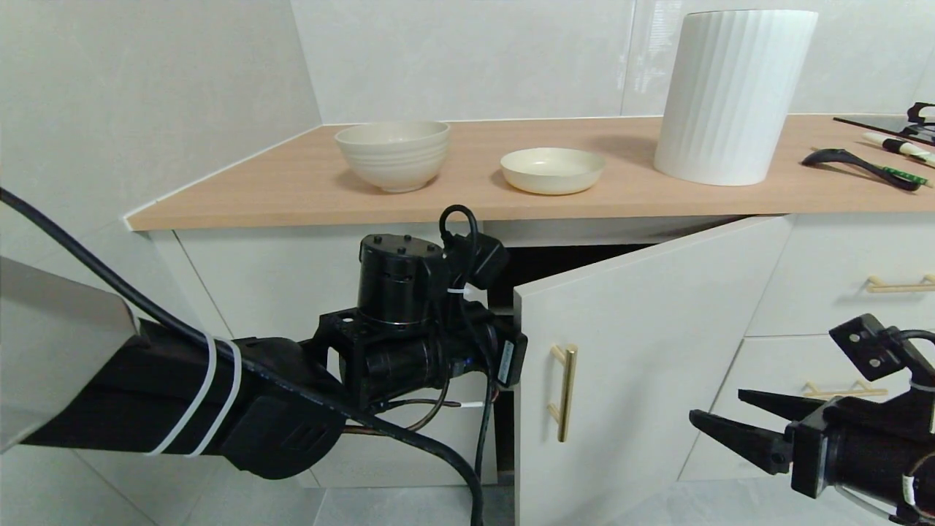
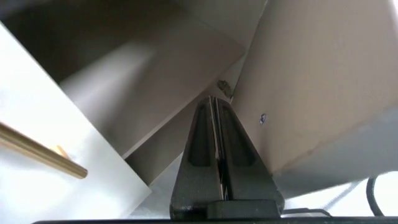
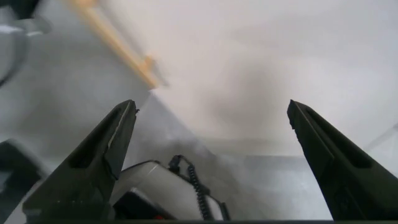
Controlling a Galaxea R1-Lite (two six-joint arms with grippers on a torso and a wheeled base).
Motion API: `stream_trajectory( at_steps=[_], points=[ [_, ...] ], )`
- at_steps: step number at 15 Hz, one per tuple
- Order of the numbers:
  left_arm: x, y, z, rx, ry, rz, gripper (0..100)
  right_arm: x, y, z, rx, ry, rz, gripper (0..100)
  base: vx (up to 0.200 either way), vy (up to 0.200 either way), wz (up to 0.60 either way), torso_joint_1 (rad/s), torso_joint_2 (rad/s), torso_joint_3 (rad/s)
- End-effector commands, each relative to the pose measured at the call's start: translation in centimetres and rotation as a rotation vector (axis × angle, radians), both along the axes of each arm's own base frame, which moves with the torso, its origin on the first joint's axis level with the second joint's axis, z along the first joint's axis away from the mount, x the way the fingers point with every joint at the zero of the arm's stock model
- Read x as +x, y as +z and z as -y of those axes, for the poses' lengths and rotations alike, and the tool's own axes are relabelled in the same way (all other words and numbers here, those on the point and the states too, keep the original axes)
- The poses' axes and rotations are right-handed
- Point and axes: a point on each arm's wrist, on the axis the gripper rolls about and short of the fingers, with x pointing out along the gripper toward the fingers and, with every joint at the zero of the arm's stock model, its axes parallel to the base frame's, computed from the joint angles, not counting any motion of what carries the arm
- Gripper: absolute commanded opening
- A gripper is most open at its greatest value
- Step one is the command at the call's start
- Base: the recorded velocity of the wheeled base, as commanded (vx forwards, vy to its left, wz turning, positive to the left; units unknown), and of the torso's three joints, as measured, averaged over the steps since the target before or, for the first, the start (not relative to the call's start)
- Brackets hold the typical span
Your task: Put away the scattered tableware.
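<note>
Tableware sits on the wooden counter (image 1: 292, 191): a ribbed cream bowl (image 1: 393, 153) toward the left end, upright, & a shallow cream dish (image 1: 552, 170) just to its right, near it but not touching. Both are empty as far as can be seen. Right of the dish stands a tall white ribbed canister (image 1: 733, 95), upright, well apart from the bowl. At the counter's far right lies a black ladle (image 1: 860, 166), w/ a few more utensils (image 1: 904, 149) behind it, too small to tell apart

Below the counter a white cabinet door (image 1: 643, 343) stands partly open, swung out from its right side, w/ dark interior showing above & left of it. A gold bar handle (image 1: 563, 393) runs upright near the door's free edge. Right of the door are drawers (image 1: 840, 292) w/ gold handles

Left arm is stretched out to the door's free edge, wrist about level w/ the door's upper part. Left gripper (image 2: 215, 112) has its jaws pressed together w/ nothing btwn them, pointing into the cabinet opening beside the door

Right gripper (image 1: 727, 418) hangs low in front of the cabinet, right of the door handle & about level w/ its lower end, not touching it. Its jaws are wide apart & empty, pointing left toward the door
</note>
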Motion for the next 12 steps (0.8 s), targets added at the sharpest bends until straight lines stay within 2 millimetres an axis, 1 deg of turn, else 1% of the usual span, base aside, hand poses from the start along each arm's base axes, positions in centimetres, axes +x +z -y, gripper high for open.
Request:
stream_trajectory(
  at_steps=[1,7,12],
  points=[
    [-0.23,0.00,0.09,0.001,-0.006,-0.001,0,-1.68,0.64,0.51,0.024,0.041,0.047,100,0.000,0.000,0.00,0.000,0.00,0.000],
    [-0.49,-0.62,-0.08,0.017,-0.003,-0.018,0,-1.77,0.44,0.44,0.024,0.056,0.037,100,0.000,0.000,0.00,0.000,0.00,0.000],
    [-0.55,-0.57,0.02,0.015,-0.006,-0.015,0,-1.79,0.33,0.45,0.022,0.056,0.033,100,0.000,0.000,0.00,0.000,0.00,0.000]
  ],
)
